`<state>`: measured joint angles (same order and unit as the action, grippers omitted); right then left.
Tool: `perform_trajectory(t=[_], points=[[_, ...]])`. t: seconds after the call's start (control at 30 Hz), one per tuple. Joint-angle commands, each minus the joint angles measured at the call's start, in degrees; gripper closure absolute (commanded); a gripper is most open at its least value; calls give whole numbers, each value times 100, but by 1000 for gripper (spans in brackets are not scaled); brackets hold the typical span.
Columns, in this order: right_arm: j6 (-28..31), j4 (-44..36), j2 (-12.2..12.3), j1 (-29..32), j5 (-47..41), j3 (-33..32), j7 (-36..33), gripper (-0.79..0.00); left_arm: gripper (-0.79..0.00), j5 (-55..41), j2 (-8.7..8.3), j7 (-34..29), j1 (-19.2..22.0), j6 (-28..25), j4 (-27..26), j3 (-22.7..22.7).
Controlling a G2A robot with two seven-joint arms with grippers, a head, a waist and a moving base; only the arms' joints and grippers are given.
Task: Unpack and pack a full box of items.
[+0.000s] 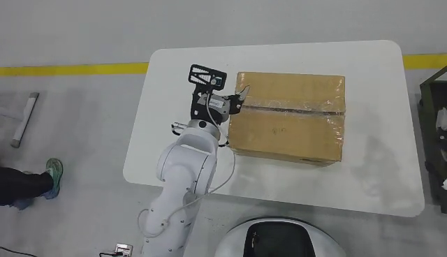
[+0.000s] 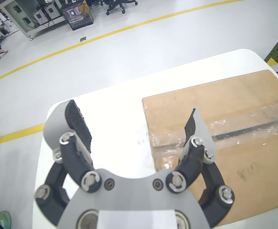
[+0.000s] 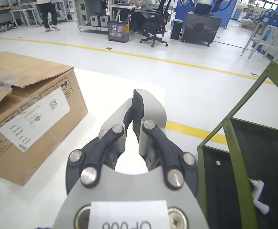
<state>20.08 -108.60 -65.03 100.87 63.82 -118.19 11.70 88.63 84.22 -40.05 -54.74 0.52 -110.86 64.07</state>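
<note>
Left hand (image 2: 131, 110) at the taped box (image 1: 290, 117).
It gaped wide, empty; right hand (image 3: 137, 103), pinched closed on nothing, hung far off to the right.

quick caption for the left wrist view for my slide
Open left end effector at one end of the taped cardboard box on the white table.

We record the left arm (image 1: 183, 166) extended forward from the body, bent at the elbow, with its wrist turned so that the left tool (image 1: 241, 98) points forward. Its jaws stand wide apart, and the ribbed black pads (image 2: 78, 120) face each other across the gap. The right tool (image 3: 137, 96) is held roughly level and points outward. Its two fingers are pressed together, with the dark pads meeting at the tips.
</note>
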Motion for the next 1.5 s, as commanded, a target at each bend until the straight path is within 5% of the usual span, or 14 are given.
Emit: perform_trajectory(t=[0.0, 0.27, 0.77, 1.23, 1.3, 1.47], points=[[60, 60, 4, -50, -63, -46, -4, 0, -785, -45, 30, -162, 84, -90, 4, -237], [280, 132, 14, -146, -29, -35, -81, 0, -785, -369, 129, -659, 254, -435, 29, -854], [191, -18, 4, -175, 105, 80, -166, 0, -785, -530, 134, -430, 182, -515, 17, -840], [-455, -572, -67, -116, 707, 630, -300, 0, -785, -551, 410, -655, 1012, -879, 996, -1967], [-475, -584, -74, -91, 747, 646, -279, 0, -763, -485, 446, -720, 1071, -872, 1114, -2064], [-517, -551, -85, -108, 759, 662, -291, 0, -385, -438, 503, -834, 1131, -812, 1322, -2119]])
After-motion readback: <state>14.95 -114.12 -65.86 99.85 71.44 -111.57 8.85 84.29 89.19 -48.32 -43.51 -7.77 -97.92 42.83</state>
